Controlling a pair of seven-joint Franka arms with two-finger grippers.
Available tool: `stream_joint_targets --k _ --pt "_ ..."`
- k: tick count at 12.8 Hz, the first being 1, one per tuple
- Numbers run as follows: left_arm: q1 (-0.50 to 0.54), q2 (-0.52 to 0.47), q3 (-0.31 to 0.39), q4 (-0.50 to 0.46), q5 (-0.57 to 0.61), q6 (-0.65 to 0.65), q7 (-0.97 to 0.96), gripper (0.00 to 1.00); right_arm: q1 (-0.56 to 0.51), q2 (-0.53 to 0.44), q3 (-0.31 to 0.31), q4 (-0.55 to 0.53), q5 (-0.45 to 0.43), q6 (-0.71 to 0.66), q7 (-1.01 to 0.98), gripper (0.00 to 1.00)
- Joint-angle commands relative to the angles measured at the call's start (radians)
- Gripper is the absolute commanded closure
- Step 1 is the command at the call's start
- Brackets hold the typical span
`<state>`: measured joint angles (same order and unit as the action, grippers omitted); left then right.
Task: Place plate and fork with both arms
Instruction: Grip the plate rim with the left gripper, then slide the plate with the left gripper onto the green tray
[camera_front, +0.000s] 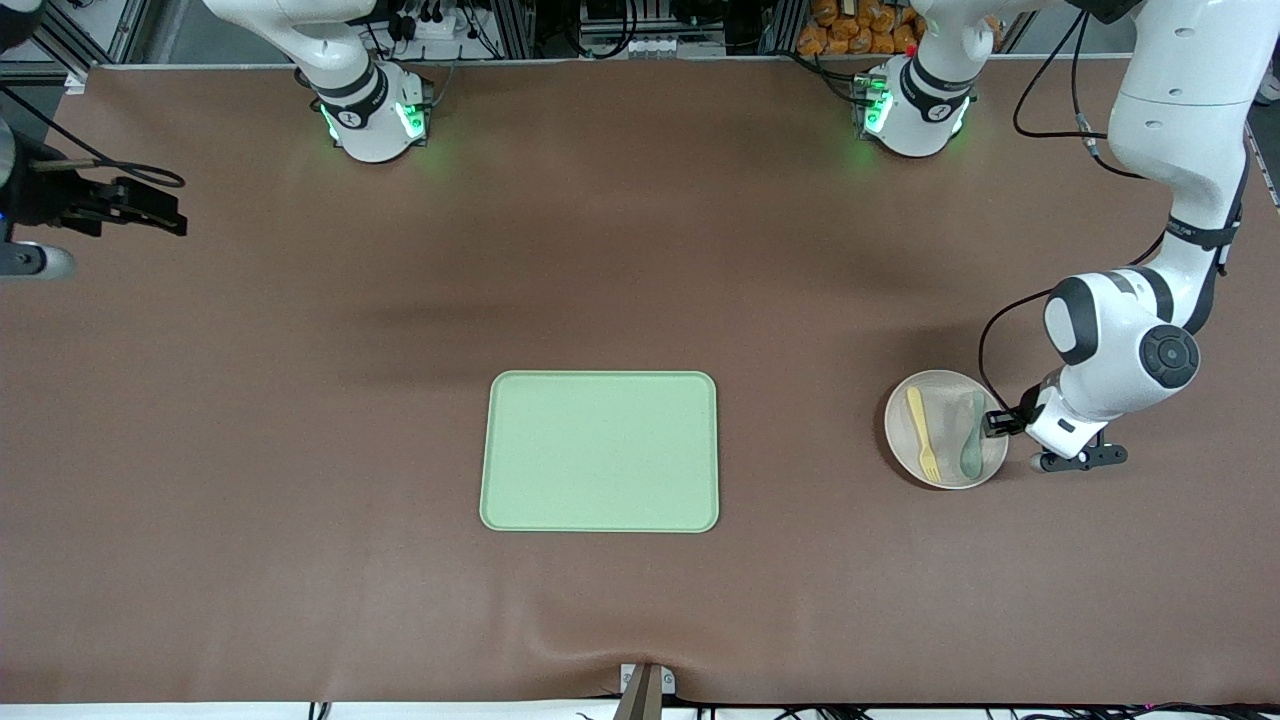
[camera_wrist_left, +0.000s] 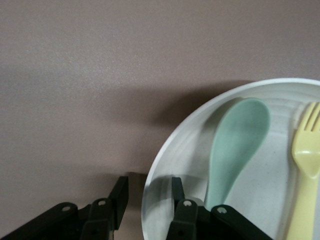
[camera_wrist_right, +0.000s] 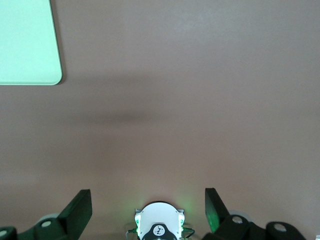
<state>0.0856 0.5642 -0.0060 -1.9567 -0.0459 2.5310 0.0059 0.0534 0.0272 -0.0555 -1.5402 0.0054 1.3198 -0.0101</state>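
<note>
The beige-pink plate (camera_front: 948, 415) lies on the table toward the left arm's end, with the yellow fork (camera_front: 922, 432) and a grey-green spoon (camera_front: 973, 440) lying in it. My left gripper (camera_front: 1000, 422) is low at the plate's edge. In the left wrist view its jaws (camera_wrist_left: 149, 181) straddle the plate's rim (camera_wrist_left: 185, 145), one finger inside, one outside, with a gap showing beside the outer finger. The spoon (camera_wrist_left: 240, 140) and fork (camera_wrist_left: 307, 150) lie just past the inner finger. My right gripper (camera_front: 172, 215) waits open above the table's right-arm end, with nothing between its fingers (camera_wrist_right: 147, 194).
A rectangular light-green tray (camera_front: 600, 450) lies mid-table, nearer the front camera than the arm bases; its corner (camera_wrist_right: 30, 45) shows in the right wrist view. The right arm's base (camera_wrist_right: 158, 227) shows in that same view.
</note>
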Motion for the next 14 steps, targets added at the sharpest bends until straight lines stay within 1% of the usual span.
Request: stream_joint_targets --k 1,2,3,9,11,12,14 --pt "0.005 0.017 -0.005 0.019 -0.017 0.012 0.011 0.68 0.017 0.019 -0.003 0.006 -0.005 -0.001 -0.001 0.0" --pt "0.003 0.017 -0.005 0.018 -0.017 0.014 0.011 0.81 0.019 0.019 -0.003 0.006 -0.005 0.001 -0.001 0.0" --pt "0.003 0.016 -0.005 0.018 -0.017 0.014 0.009 1.0 0.017 0.02 -0.003 0.006 -0.005 0.002 -0.001 0.0" --pt "0.002 -0.001 -0.015 0.018 -0.023 0.014 0.009 1.0 0.017 0.026 -0.003 0.008 -0.004 0.007 -0.001 0.0" --pt "0.005 -0.012 -0.048 0.021 -0.023 0.012 0.009 1.0 0.014 0.026 -0.003 0.006 -0.004 0.007 -0.001 0.0" --pt "0.003 -0.012 -0.058 0.041 -0.026 0.012 0.006 1.0 0.013 0.026 -0.003 0.008 -0.004 0.007 -0.001 0.0" --pt "-0.007 -0.006 -0.083 0.071 -0.07 0.009 -0.038 1.0 0.011 0.025 -0.003 0.009 -0.004 0.007 -0.001 0.0"
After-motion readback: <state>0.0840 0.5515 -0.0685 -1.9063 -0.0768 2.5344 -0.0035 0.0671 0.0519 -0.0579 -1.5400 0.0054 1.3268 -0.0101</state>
